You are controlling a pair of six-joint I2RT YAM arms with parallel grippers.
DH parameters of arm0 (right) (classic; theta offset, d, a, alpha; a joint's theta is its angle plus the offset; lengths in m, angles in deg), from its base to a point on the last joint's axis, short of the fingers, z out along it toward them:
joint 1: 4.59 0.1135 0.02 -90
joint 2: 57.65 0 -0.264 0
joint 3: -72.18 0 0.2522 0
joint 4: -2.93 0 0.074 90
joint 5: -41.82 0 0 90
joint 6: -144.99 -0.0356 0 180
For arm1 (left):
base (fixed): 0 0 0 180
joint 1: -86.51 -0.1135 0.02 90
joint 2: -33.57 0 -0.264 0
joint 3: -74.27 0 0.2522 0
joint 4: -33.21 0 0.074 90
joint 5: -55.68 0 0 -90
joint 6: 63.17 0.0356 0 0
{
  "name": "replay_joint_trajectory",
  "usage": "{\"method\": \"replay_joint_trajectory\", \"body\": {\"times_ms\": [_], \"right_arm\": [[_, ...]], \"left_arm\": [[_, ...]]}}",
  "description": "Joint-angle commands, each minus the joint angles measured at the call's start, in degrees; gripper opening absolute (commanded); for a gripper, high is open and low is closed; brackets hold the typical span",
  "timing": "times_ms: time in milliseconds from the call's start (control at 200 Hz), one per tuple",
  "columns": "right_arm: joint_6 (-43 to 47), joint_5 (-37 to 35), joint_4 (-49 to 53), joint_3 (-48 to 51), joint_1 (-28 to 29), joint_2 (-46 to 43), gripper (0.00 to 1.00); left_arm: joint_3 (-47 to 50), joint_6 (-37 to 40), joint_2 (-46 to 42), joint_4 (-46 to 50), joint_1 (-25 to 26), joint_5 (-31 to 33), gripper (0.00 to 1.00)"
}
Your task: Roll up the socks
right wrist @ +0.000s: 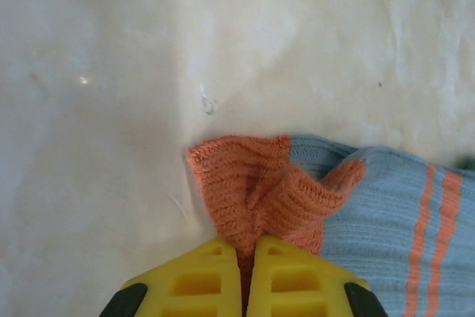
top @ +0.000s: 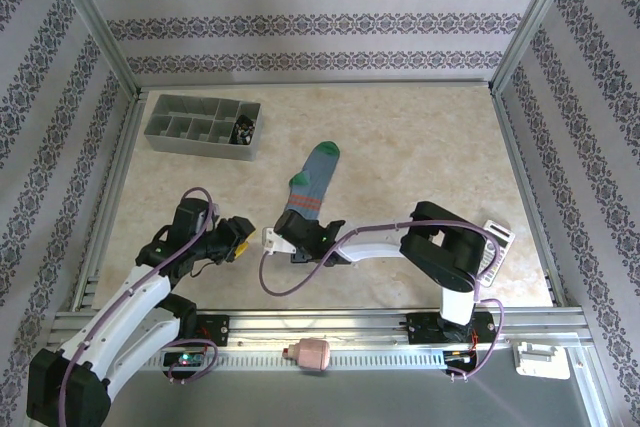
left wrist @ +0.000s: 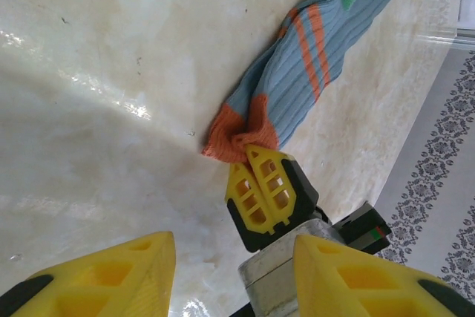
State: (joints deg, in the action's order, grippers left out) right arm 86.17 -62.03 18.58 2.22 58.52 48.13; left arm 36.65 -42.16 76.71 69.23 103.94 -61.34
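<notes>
One divided tray (top: 190, 147), dark item (top: 244, 131) inside, sock (top: 312, 182) outside

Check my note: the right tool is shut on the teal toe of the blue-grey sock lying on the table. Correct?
One slip: the right tool is shut on the orange cuff of the blue-grey sock, not the teal toe. The right wrist view shows the cuff bunched in its grip. The rest stands.

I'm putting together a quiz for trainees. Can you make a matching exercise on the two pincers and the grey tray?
Things:
1. left pincer
2. right pincer
3. grey tray

States or places:
A. shut on the orange cuff of the sock
B. at the far left of the table
C. open, apart from the sock

Pairs: 1-C, 2-A, 3-B
</notes>
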Motion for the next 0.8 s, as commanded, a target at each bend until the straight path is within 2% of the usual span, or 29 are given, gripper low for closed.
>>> {"method": "replay_joint_trajectory", "body": {"times_ms": [0,155,290,525,794], "right_arm": [[-4.20,5.63,5.09,-2.13,-0.35,-3.98,0.00],[-9.45,13.46,10.28,-3.56,-0.66,-7.35,0.00],[-15.23,23.49,13.38,-4.58,-2.76,-9.18,0.00],[-22.30,41.33,16.38,-8.43,-10.11,-4.00,0.00],[-28.96,47.76,15.19,-12.63,-17.11,3.07,0.00]], "left_arm": [[-2.23,1.93,0.84,-0.06,-0.91,-0.77,0.45],[-2.17,1.84,1.60,-0.89,-1.03,-0.73,0.45],[-2.07,2.04,2.79,-1.46,-1.01,-1.22,0.45],[-2.58,1.99,6.43,-3.86,-1.07,-2.75,0.42],[-3.72,0.96,12.10,-9.78,-0.83,-6.17,0.36]]}}
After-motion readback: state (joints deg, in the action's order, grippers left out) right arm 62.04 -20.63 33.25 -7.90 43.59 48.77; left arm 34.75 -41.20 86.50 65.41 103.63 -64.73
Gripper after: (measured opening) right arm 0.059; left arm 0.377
